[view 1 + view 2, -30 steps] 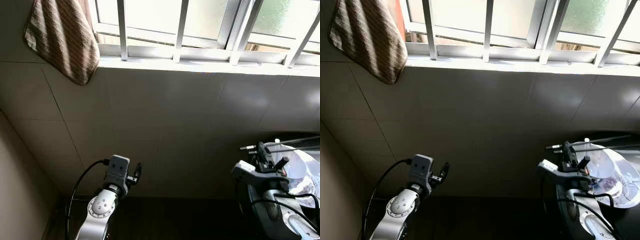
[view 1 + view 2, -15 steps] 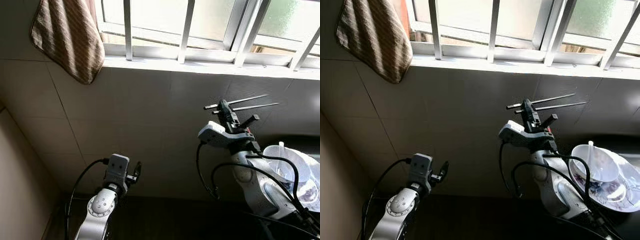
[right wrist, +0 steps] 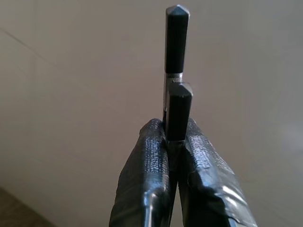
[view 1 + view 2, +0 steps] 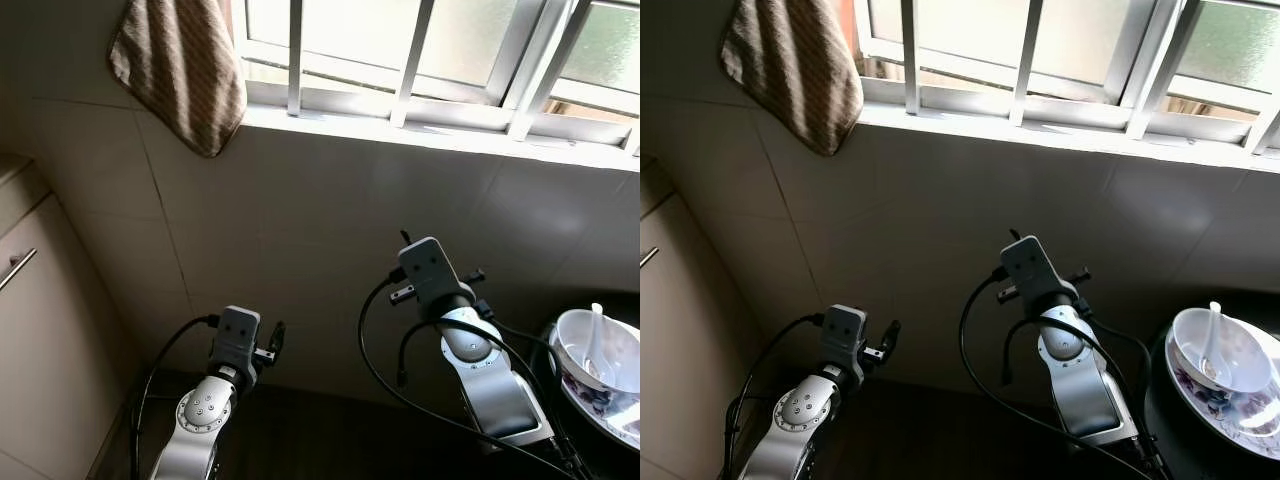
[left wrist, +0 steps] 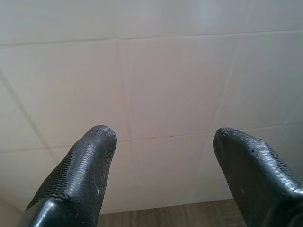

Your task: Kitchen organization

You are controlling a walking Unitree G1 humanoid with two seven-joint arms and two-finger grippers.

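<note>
Black, square-ended chopsticks (image 3: pixel 176 75), a pair with a metallic band on one, sit clamped between my right gripper's (image 3: pixel 173 130) fingers, raised before the tiled wall (image 4: pixel 330 220). My left gripper (image 5: pixel 161 137) stands with fingers apart, holding nothing. Farther right, a white bowl (image 4: pixel 600 350) holds a spoon (image 4: pixel 597 330).

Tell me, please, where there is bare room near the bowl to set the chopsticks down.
Only floor lies between the two arms, below the tiled wall. It is crowded at the right, where the bowl with its spoon sits on the patterned plate. The right gripper is shut on the chopsticks; the left gripper is open.
</note>
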